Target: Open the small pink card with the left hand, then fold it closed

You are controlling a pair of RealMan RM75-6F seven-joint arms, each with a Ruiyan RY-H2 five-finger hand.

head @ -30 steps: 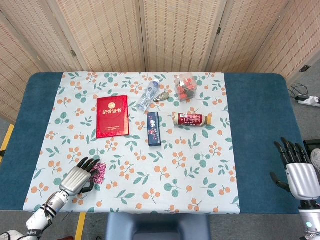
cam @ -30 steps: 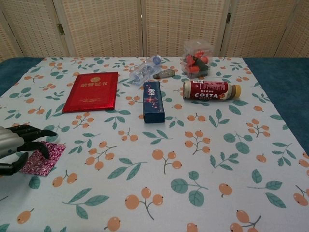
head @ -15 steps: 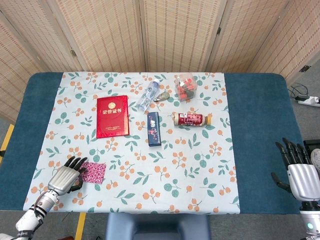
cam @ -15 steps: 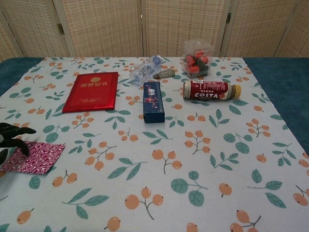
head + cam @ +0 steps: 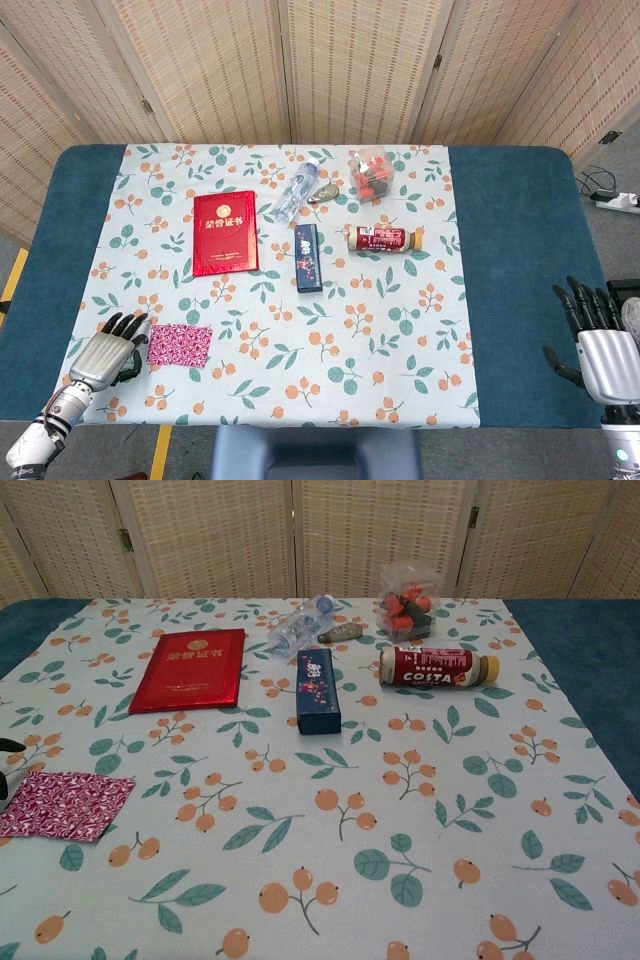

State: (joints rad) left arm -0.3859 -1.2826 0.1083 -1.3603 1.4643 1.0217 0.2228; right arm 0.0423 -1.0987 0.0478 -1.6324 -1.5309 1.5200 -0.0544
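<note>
Our left hand [image 5: 102, 352] rests with fingers spread, holding nothing, just beside the small pink card [image 5: 180, 345] lying flat near the table's front-left corner; we judge it light, thin, best lifted by its free edge.

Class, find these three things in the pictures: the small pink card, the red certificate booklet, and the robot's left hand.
small pink card [image 5: 180, 345], head view, middle of its patterned face.
red certificate booklet [image 5: 225, 233], head view, centre of its cover.
left hand [image 5: 101, 355], head view, back of the hand, beside the card's left edge.
</note>
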